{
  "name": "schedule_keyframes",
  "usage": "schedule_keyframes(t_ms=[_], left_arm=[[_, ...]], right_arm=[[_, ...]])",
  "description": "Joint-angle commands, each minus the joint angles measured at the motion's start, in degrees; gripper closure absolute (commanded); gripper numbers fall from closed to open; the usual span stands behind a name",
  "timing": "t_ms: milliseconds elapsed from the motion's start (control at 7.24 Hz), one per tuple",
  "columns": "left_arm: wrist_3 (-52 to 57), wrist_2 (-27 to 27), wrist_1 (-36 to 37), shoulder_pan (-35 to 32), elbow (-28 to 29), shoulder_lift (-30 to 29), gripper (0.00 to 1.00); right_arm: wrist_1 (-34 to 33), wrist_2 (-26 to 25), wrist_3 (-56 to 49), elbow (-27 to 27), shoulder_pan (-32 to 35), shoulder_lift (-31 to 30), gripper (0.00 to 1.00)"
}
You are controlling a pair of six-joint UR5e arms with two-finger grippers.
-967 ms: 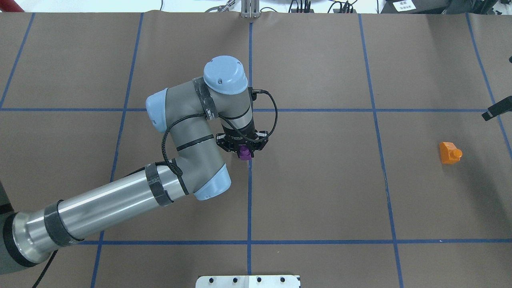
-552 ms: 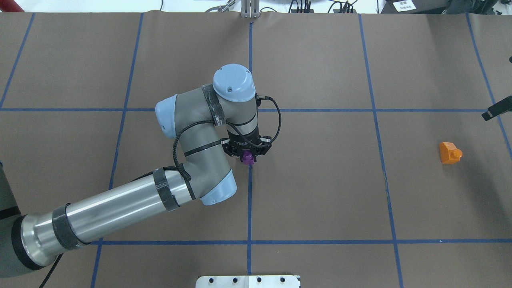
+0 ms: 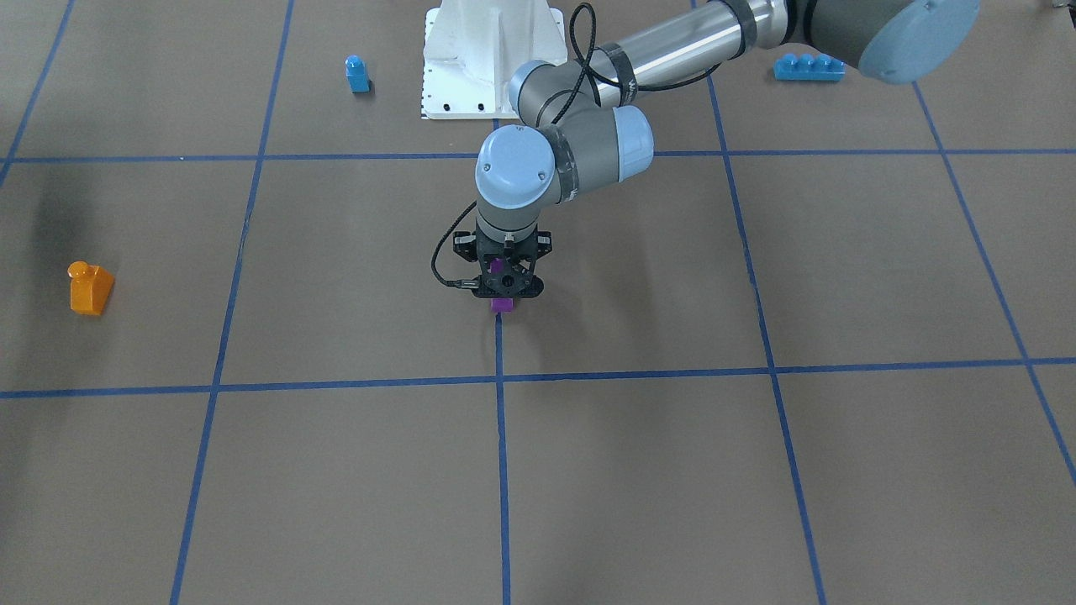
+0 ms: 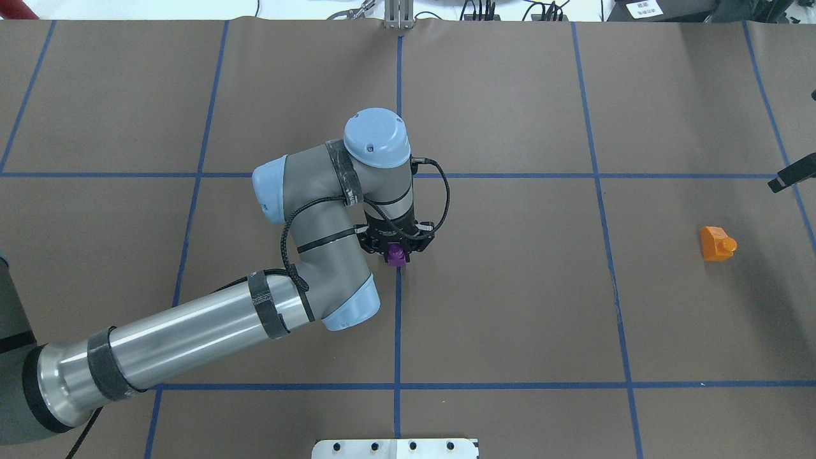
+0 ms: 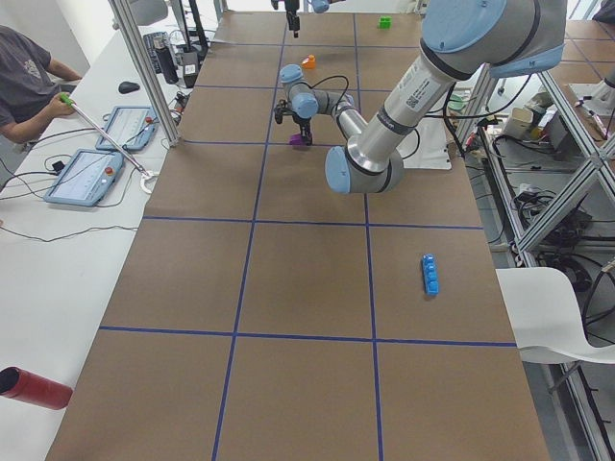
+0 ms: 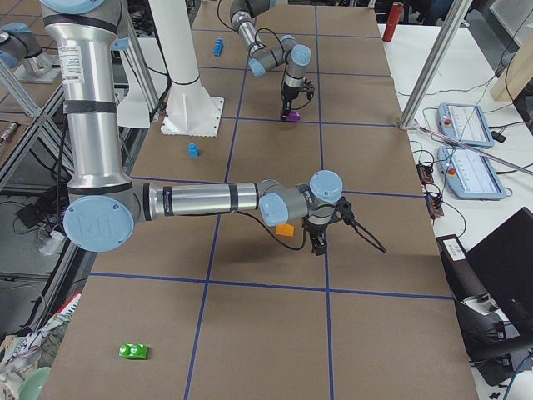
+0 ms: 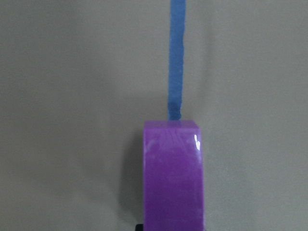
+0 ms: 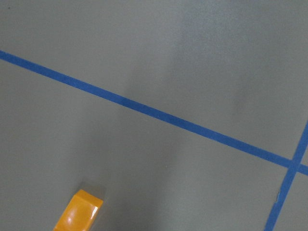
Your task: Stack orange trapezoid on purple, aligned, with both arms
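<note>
- Grip: left end effector [image 4: 396,252] clamped on purple block [image 4: 396,257], near surface [image 4: 510,306] centre.
- Orange trapezoid [image 4: 715,243] near right edge.
- Right end effector [image 6: 319,242] beside it; opening impossible to tell.

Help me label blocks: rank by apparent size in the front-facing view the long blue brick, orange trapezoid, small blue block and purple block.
1-2. long blue brick, orange trapezoid: alike; trapezoid nearer the camera.
3. small blue block.
4. purple block: only a sliver shows under the left tool.

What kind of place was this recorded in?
Most likely a robotics lab workcell: a table papered brown and gridded with blue tape, control tablets on a side bench, and aluminium framing around it.
</note>
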Motion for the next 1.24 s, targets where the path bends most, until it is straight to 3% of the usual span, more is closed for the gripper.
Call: schedule_keyframes(t_ms=[0,138,276,414,691,1105], left_arm=[[0.14,0.00,-0.09,0.00,0.05,-0.12,0.32],[0.23,0.00,-0.35,0.00,0.05,-0.03,0.24],[0.23,0.09,-0.26,-0.43,-0.47,-0.20,0.07],[0.06,0.00,-0.09,-2.18,-0.74,-0.99,0.01],[0.06,-0.18,0.09,-4.56,-2.14,-1.00,0.01],[0.14,0.00,0.00,-5.70,-2.06,-0.65,0.01]], right_arm=[[0.00,0.06,0.00,-0.26,-0.24,0.09,0.00],[0.00,0.06,0.08,-0.17,-0.59,0.09,0.00],[0.00,-0.02,0.69,-0.26,-1.29,0.35,0.00],[0.00,-0.11,5.83,-0.08,-2.86,0.70,0.00],[1.31,-0.38,22.94,0.44,-5.85,1.14,0.00],[15.08,-5.73,39.96,0.45,-12.79,-2.53,0.00]])
